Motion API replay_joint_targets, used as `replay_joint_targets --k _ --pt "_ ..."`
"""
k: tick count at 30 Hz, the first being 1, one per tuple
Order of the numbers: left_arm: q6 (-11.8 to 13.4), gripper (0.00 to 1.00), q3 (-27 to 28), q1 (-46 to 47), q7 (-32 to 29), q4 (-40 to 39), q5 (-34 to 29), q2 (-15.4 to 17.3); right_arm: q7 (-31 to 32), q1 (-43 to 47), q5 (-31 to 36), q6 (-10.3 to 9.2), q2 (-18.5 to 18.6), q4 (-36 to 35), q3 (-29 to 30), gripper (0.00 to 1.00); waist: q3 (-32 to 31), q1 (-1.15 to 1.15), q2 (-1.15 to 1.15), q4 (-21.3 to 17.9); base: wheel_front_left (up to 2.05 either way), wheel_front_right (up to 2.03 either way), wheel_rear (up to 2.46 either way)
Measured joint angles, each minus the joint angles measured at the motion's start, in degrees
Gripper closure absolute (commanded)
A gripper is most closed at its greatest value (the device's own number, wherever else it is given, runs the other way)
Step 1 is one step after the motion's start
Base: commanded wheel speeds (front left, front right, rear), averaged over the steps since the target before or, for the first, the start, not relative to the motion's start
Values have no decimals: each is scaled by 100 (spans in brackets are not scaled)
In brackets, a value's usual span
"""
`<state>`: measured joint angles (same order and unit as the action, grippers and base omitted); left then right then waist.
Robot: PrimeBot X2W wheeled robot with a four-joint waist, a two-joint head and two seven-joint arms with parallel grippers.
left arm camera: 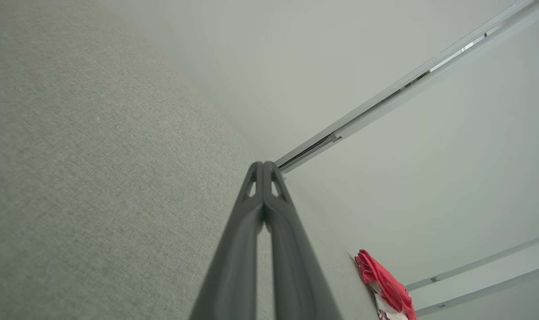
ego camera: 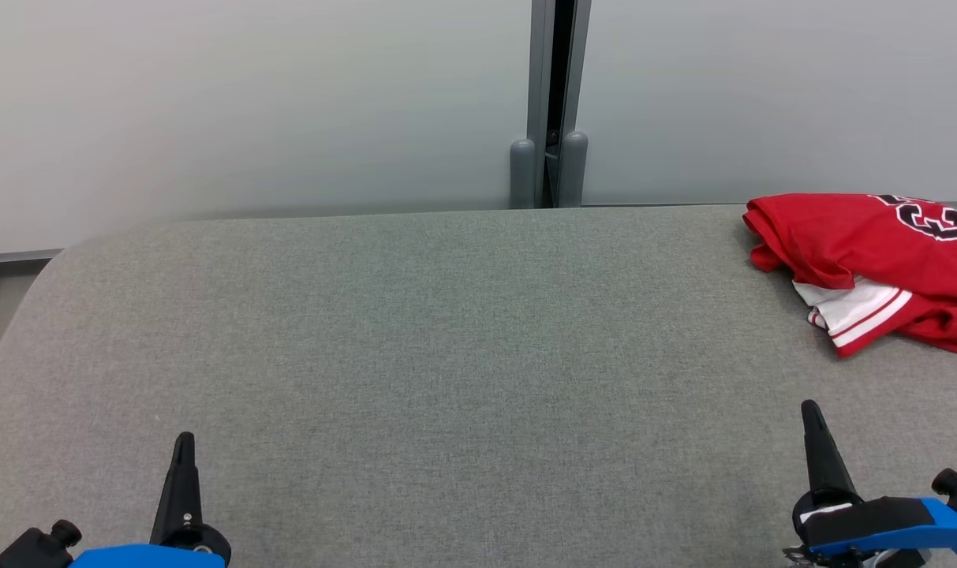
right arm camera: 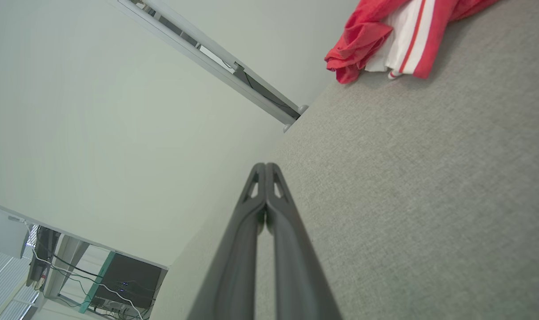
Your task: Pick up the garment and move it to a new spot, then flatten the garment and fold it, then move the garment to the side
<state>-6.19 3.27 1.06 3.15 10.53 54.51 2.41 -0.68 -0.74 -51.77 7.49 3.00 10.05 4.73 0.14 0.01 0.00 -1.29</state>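
From the head camera, a grey fabric-covered table (ego camera: 446, 331) spreads across the lower part of the scene, with pale wall panels (ego camera: 249, 102) behind it and a grey upright post (ego camera: 555, 102) where two panels meet. The red jersey (ego camera: 865, 244) lies crumpled at the far right corner of the table, running off the right edge of the picture; a black-and-white number shows on its top side and a white section with red stripes spills out toward the near side. The left gripper (ego camera: 184, 442) rises at the lower left and the right gripper (ego camera: 811, 410) at the lower right, each showing as a single dark spike, fingers pressed together and nothing between them. The right gripper stands near the jersey but apart from it; the left is well apart from it, across the bare cloth. In the left wrist view, the two dark fingers meet along their length up to the tips, fully closed and empty, above the grey cloth; the jersey is a small red heap low on the right, at the table's edge. In the right wrist view, the fingers are likewise closed tip to tip and hold nothing; the jersey sits at the top right on the cloth, red folds over the striped white part, and a dark cabinet (right arm camera: 127, 280) with trailing cables shows at the lower left.
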Motion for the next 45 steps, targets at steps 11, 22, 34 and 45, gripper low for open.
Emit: replay_joint_targets --k 11,22,34,45 --pt "-10 100 51 91 -182 67 709 5 125 -88 -756 0 0 76 31 100 0 0 0 19 0 0 0" --pt "-47 100 109 162 -347 127 1354 10 255 -198 -1450 0 1 138 55 100 1 0 0 38 0 0 0" --pt "-53 100 169 250 -510 186 1986 13 371 -267 -2129 0 1 213 85 100 2 -1 0 58 0 0 0" --pt "-68 100 208 326 -647 234 2507 16 470 -339 -2695 0 1 265 108 100 2 -1 0 77 0 0 0"
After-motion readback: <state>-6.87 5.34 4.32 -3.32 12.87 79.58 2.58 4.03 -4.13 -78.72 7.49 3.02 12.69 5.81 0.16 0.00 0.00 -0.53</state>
